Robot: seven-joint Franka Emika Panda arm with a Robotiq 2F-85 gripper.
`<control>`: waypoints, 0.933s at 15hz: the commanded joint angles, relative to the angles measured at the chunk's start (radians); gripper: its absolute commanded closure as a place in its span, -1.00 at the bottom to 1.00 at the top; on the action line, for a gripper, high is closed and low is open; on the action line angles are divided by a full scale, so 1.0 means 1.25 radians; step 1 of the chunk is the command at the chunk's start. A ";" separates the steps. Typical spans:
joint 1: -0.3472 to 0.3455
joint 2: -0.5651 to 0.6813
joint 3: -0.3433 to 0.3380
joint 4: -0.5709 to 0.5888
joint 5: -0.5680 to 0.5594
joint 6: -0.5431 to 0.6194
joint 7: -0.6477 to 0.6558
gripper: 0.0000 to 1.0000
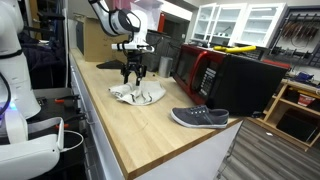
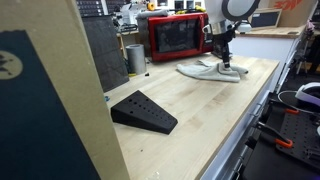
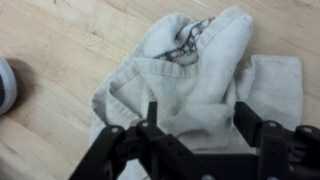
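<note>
A crumpled white cloth (image 1: 140,95) with a small patterned patch lies on the wooden table (image 1: 120,125). It shows in both exterior views and fills the wrist view (image 3: 190,70). My gripper (image 1: 134,72) hangs at a slight tilt just above it, seen also in an exterior view (image 2: 224,62). In the wrist view my gripper (image 3: 197,118) stands open, its two black fingers (image 3: 152,115) spread wide over the cloth's near fold. Nothing is pinched between them; whether the tips touch the fabric I cannot tell.
A grey shoe (image 1: 200,118) lies near the table's corner, its edge showing in the wrist view (image 3: 5,85). A red microwave (image 1: 195,68) and a black box (image 1: 245,80) stand behind the cloth. A black wedge (image 2: 143,111) and a metal cup (image 2: 135,58) sit farther along the table.
</note>
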 commanded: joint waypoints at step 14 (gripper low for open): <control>-0.003 0.203 -0.035 0.210 -0.008 0.107 0.124 -1.00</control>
